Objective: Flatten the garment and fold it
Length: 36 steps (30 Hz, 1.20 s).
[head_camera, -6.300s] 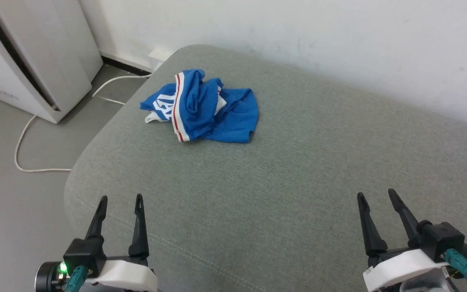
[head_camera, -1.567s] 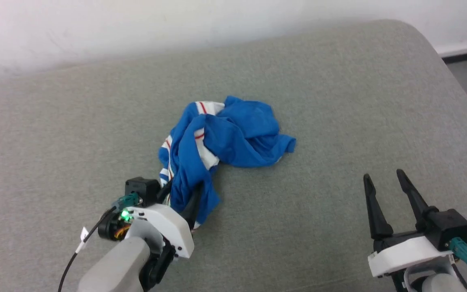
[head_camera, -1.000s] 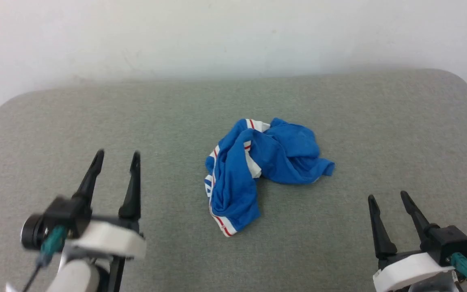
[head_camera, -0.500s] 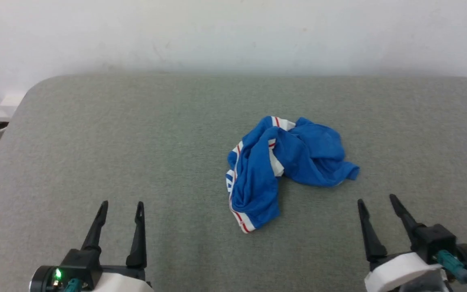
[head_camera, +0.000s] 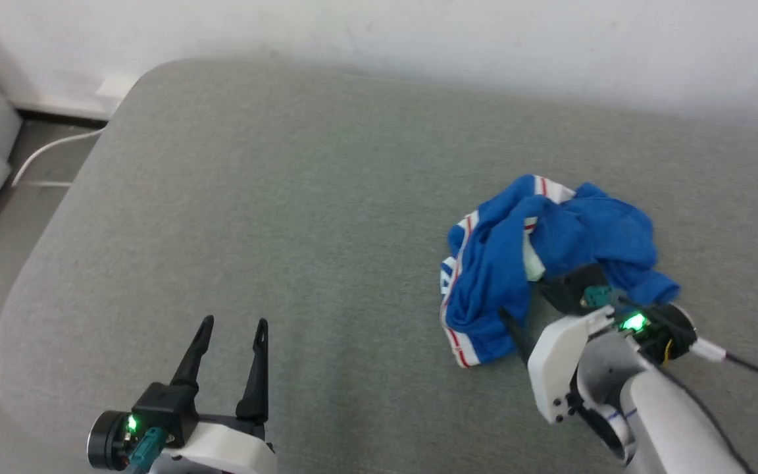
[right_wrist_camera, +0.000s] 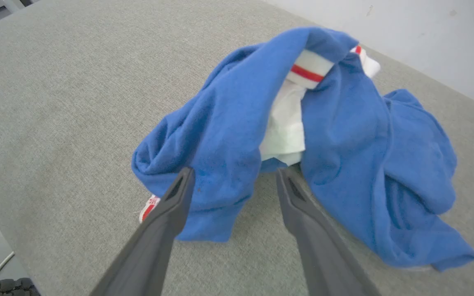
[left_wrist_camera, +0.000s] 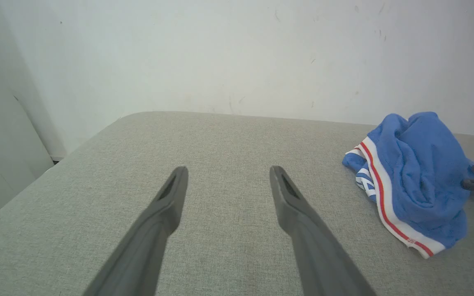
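Note garment [head_camera: 491,283] bunched on cushion [head_camera: 287,197], cable [head_camera: 43,148] on floor; right end effector [right_wrist_camera: 235,172] wide astride fold; left end effector [head_camera: 233,321] wide

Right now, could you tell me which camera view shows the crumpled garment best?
The right wrist view: the garment lies close before the right gripper, its folds, white patch and red stripe plain. The head view shows it smaller, partly behind that gripper; the left wrist view catches it side-on at the right edge.
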### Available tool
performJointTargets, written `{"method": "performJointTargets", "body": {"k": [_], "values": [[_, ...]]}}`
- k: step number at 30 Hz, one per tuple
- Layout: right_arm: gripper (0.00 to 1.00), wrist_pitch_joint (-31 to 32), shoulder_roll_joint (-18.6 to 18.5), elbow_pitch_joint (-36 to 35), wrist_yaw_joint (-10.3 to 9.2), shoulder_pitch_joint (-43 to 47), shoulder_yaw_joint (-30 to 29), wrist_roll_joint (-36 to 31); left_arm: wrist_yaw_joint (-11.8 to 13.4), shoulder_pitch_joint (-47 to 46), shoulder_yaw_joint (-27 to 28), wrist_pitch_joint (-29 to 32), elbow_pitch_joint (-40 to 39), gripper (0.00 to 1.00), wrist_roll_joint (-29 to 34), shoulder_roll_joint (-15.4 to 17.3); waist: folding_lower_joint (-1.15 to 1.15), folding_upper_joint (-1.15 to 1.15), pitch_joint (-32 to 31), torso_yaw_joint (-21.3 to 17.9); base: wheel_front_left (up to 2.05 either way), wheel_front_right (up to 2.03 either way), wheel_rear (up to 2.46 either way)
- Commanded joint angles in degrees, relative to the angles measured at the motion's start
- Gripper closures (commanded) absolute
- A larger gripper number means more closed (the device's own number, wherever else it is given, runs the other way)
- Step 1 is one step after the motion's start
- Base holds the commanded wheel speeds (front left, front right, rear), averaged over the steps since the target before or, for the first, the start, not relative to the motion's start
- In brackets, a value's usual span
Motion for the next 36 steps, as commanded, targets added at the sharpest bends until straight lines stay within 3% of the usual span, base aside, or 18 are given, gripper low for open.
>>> {"method": "performJointTargets", "body": {"k": [1, 7, 8, 9, 17, 27, 32, 36], "values": [[0.0, 1.4, -0.6, 1.3, -0.11, -1.7, -0.1, 0.5, -0.7, -0.8, 0.5, -0.3, 0.3, 0.0, 0.6, -0.4, -0.01, 0.0, 2.5, 4.2, 0.0, 0.0, 0.0], [0.0, 6.1, -0.3, 6.8, -0.11, -6.0, -1.4, 0.7, -1.9, -1.5, 1.7, -0.3, 0.6, 0.0, 1.4, -1.9, -0.01, 0.0, 3.2, 7.1, 0.0, 0.0, 0.0], [0.56, 6.6, -0.2, 7.3, -0.11, -6.3, -1.3, 0.8, -2.1, -1.4, 2.0, -0.3, 0.6, 0.0, 1.5, -2.1, -0.01, 0.0, 3.2, 7.2, 0.0, 0.0, 0.0], [1.0, 6.8, -0.2, 7.7, -0.11, -6.6, -1.3, 0.7, -2.3, -1.4, 2.2, -0.3, 0.7, 0.0, 1.7, -2.2, -0.01, 0.0, 3.2, 7.3, 0.0, 0.0, 0.0], [1.0, 6.1, 0.8, 6.8, -0.11, -3.9, -5.1, -2.0, -3.3, -0.6, 3.9, -0.3, 1.2, 0.0, 2.7, -3.1, -0.01, 0.0, 1.1, 3.8, 0.0, 0.0, 0.0], [1.0, 12.3, 2.3, -10.7, -0.11, 10.5, -17.8, -4.2, -4.3, 0.0, 5.0, -0.3, 0.4, 0.0, 3.3, -3.9, -0.01, 0.0, -0.7, -6.3, 0.0, 0.0, 0.0], [1.0, 14.2, 3.1, -15.1, -0.11, 15.5, -24.0, -6.5, -4.8, -0.6, 4.6, -0.3, 0.5, 0.0, 3.5, -4.3, -0.01, 0.0, -0.4, -9.7, 0.0, 0.0, 0.0], [0.99, 12.8, 3.9, -13.5, -0.11, 16.9, -27.5, -7.1, -5.4, -1.4, 4.0, -0.3, 1.5, 0.0, 3.6, -4.5, -0.01, 0.0, 0.1, -12.0, 0.0, 0.0, 0.0]]}}
